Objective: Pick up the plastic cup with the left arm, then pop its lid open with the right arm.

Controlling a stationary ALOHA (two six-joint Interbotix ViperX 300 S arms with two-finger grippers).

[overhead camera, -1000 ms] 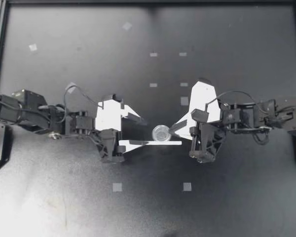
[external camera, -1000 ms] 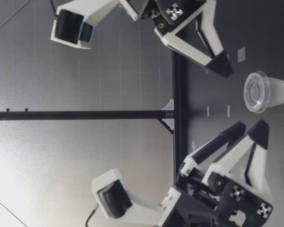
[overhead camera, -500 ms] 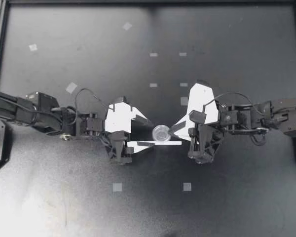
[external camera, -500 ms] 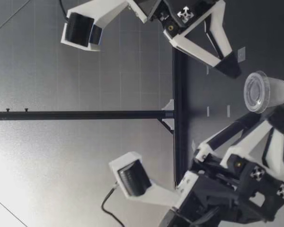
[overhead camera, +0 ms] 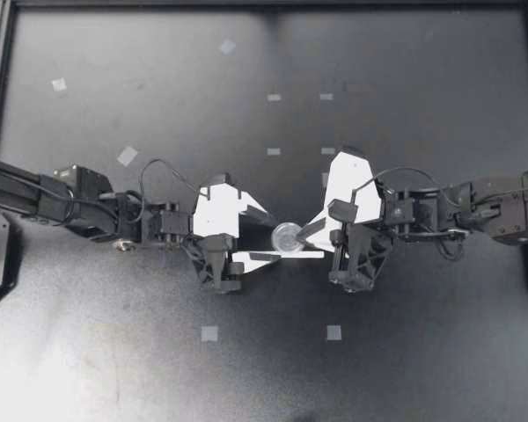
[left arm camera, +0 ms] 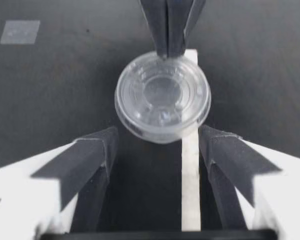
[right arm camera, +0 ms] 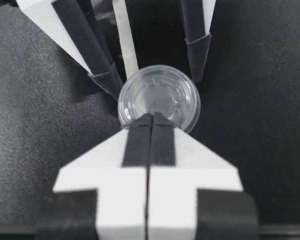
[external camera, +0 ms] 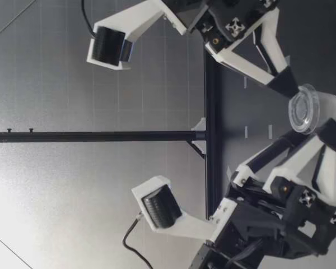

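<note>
A small clear plastic cup (overhead camera: 287, 236) stands upright at the table's middle. My left gripper (overhead camera: 269, 237) is open, and its two fingers point toward the cup without touching it. In the left wrist view the cup (left arm camera: 162, 97) sits just ahead of the fingertips (left arm camera: 97, 150). My right gripper (overhead camera: 304, 232) is shut on nothing, its tip against the cup's rim on the opposite side. The right wrist view shows the closed tip (right arm camera: 151, 119) at the cup (right arm camera: 160, 95). In the low view the cup (external camera: 307, 108) stands between both grippers.
A long white strip (overhead camera: 308, 255) lies flat on the table under the cup's near side. Small pale tape squares (overhead camera: 209, 333) (overhead camera: 333, 332) dot the dark tabletop (overhead camera: 405, 88). A black frame rail (overhead camera: 0, 79) borders the table at the left.
My left arm has advanced toward the cup, so its open fingers are now just short of it. My right gripper has shifted slightly toward the cup. The cup stays in place.
</note>
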